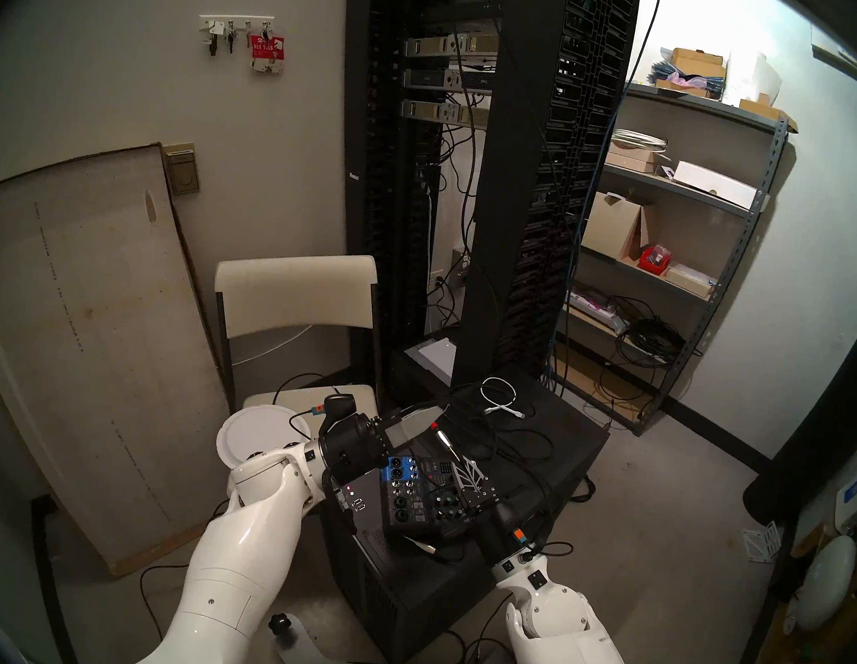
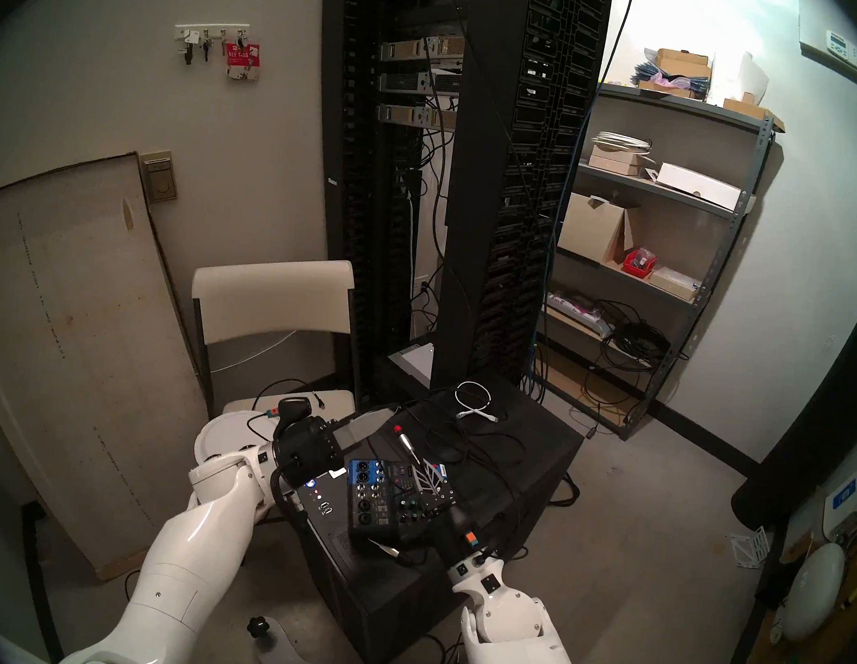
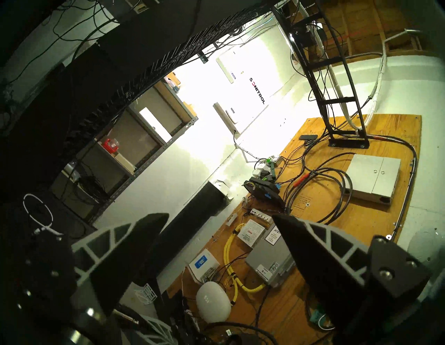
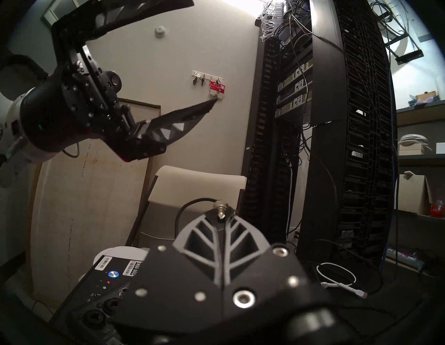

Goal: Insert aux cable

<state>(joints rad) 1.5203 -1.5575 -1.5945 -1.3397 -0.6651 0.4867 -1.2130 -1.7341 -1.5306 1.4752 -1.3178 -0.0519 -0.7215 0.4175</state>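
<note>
Beige painted walls and grey concrete floor point(image 1: 657, 524). Tall black server rack point(image 1: 481, 173) at 12 o'clock; grey metal shelving unit point(image 1: 687, 186) at 2 o'clock; cream folding chair point(image 1: 295, 301) at 10 o'clock.

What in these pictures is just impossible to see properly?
Head views: the mixer's sockets are too small to tell apart, and the right fingers cover part of it.
Right wrist view: those fingers hide the aux plug's body; only one end peeks out.
Left wrist view: the bottom left corner is dark and blurred.
</note>
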